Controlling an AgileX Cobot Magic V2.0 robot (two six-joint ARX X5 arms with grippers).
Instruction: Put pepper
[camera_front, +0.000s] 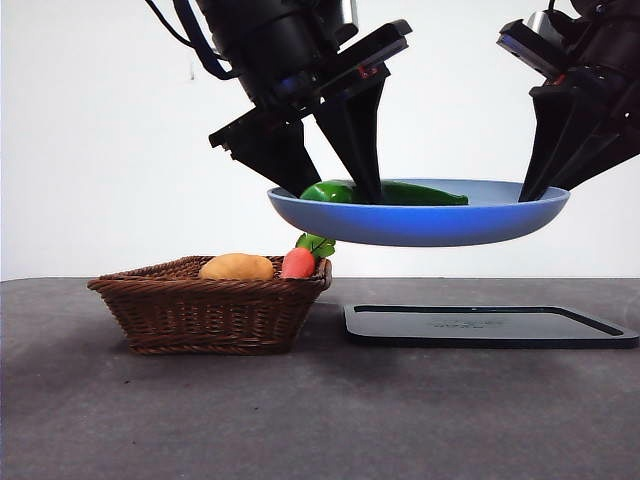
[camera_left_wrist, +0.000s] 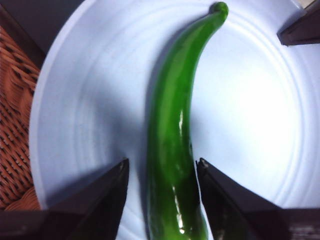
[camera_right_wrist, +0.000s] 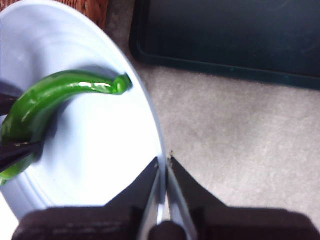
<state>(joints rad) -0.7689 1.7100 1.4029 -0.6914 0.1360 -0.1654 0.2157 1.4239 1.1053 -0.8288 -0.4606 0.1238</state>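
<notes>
The glossy dark-green pepper (camera_front: 430, 194) lies on a blue plate (camera_front: 420, 225) held in the air above the table. My right gripper (camera_front: 530, 195) is shut on the plate's right rim; the right wrist view shows its jaws (camera_right_wrist: 164, 162) pinching the rim (camera_right_wrist: 100, 160). My left gripper (camera_front: 335, 192) reaches down onto the plate, open, its jaws either side of the pepper's thick end. In the left wrist view the pepper (camera_left_wrist: 172, 140) runs between the jaws (camera_left_wrist: 161, 170), with a gap on one side. The pepper also shows in the right wrist view (camera_right_wrist: 55, 92).
A brown wicker basket (camera_front: 200, 310) stands on the table at the left, below the plate's left edge. It holds a tan-orange lump (camera_front: 237, 267) and an orange-red carrot (camera_front: 298, 262). A flat black tray (camera_front: 480, 325) lies under the plate at the right.
</notes>
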